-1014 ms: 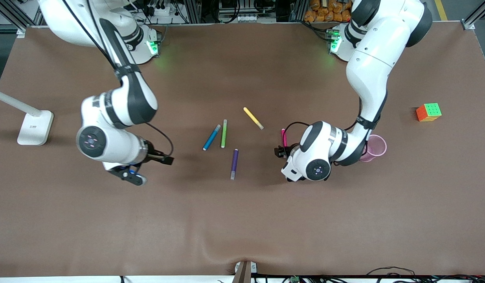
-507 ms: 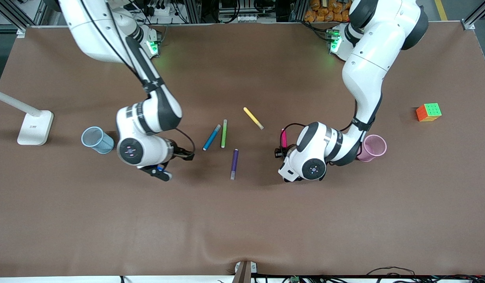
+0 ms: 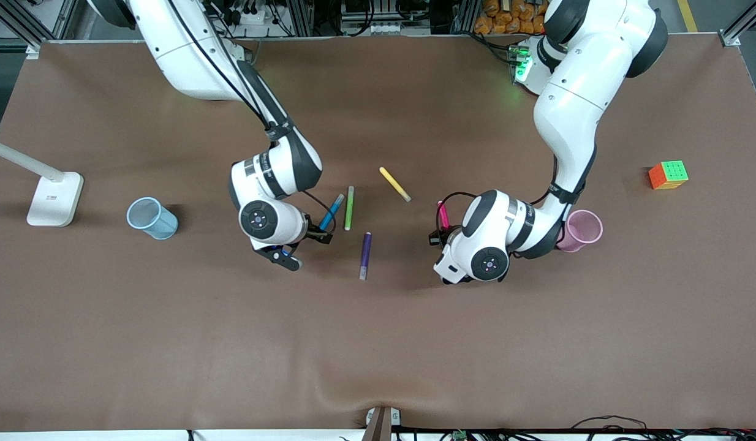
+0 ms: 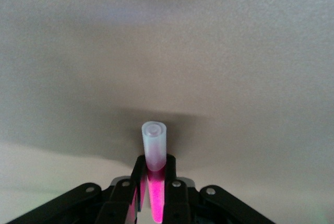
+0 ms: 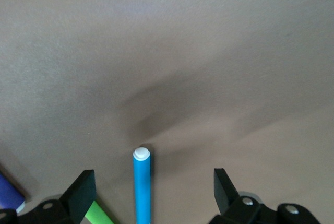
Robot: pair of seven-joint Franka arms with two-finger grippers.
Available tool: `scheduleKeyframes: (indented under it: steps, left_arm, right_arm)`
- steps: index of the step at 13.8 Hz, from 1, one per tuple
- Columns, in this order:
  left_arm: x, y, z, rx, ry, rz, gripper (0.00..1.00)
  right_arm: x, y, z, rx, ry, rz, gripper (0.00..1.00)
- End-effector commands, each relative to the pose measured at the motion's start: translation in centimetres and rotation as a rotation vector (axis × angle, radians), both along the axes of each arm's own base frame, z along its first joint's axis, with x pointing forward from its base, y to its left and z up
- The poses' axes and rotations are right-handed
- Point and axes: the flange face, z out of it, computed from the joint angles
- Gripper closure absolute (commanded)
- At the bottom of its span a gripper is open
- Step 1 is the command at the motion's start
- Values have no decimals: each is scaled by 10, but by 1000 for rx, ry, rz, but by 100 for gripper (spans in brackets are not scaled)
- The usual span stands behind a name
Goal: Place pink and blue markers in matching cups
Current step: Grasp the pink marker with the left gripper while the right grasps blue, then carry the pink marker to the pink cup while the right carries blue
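the left wrist view shows what the front view cannot: the left gripper (image 4: 155, 192) has its black fingers (image 4: 138, 182) clenched on the pink marker (image 4: 155, 182), whose pale cap end sticks out past the fingertips above the brown table (image 4: 235, 51); from the front camera only a short length of that pink marker (image 3: 442, 214) shows, its long axis running roughly away from the camera, beside the left gripper (image 3: 438, 236) and the bulky wrist that hides the grasp. the right wrist view shows the right gripper (image 5: 151, 192) with fingers (image 5: 81, 190) spread wide on either side of the blue marker (image 5: 141, 185), not touching it, the marker's white tip pointing away from the wrist and a bit of the green marker (image 5: 99, 214) just beside it; the front view shows the right gripper (image 3: 320, 236) low over the camera-side end of the blue marker (image 3: 331, 212), which lies slanted on the table with the green marker (image 3: 349, 208) close alongside. the purple marker (image 3: 365, 255) lies nearer the camera between the two wrists, and the yellow marker (image 3: 395, 184) lies farther away at a diagonal. the blue cup (image 3: 152, 218) stands toward the right arm's end with bare table around it; the pink cup (image 3: 580, 230) sits just beside the left arm's forearm, partly hidden. a white lamp base (image 3: 54, 198) and a colour cube (image 3: 668, 175) sit near the table's ends; the camera-side half is open
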Motion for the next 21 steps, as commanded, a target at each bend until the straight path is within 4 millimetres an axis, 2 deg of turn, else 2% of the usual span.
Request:
scheduleKeyframes:
  steps: [1, 2, 4, 6, 9, 11, 13, 14, 16, 18, 19, 21]
  left_arm:
    - [6, -6, 20, -4, -33, 26, 100]
    - [9, -5, 30, -8, -46, 30, 100]
    - [20, 6, 52, -10, -85, 33, 100]
    - [32, 21, 90, 22, -161, 7, 100]
    - [42, 46, 150, 27, -215, 26, 100]
    - [46, 64, 183, 23, -234, 20, 100]
    - [48, 78, 212, 20, -261, 31, 100]
    - [46, 80, 227, 20, -275, 35, 100]
    - [52, 100, 252, 18, -308, 64, 100]
    - [50, 104, 269, 12, -334, 59, 100]
    - [49, 104, 276, 11, -344, 62, 100]
    - [54, 125, 291, 11, -366, 86, 100]
  right_arm:
    - [-13, 6, -16, 1, -30, -15, 12]
    - [-16, 10, -20, -1, -31, -9, 16]
    - [-20, 17, -25, -2, -33, 2, 43]
    - [-21, 19, -28, 0, -44, 4, 66]
    - [-20, 18, -30, -1, -49, 1, 75]
    - [-19, 19, -32, 1, -55, 1, 100]
    - [-14, 14, -24, 6, -56, -4, 100]
    - [-9, 9, -11, 12, -51, -7, 100]
    - [9, -13, 31, 15, -5, -21, 100]
    - [28, -35, 71, 7, 20, 0, 100]
    - [39, -63, 90, -7, 13, 34, 100]
    - [53, -117, 129, 8, -16, 144, 100]
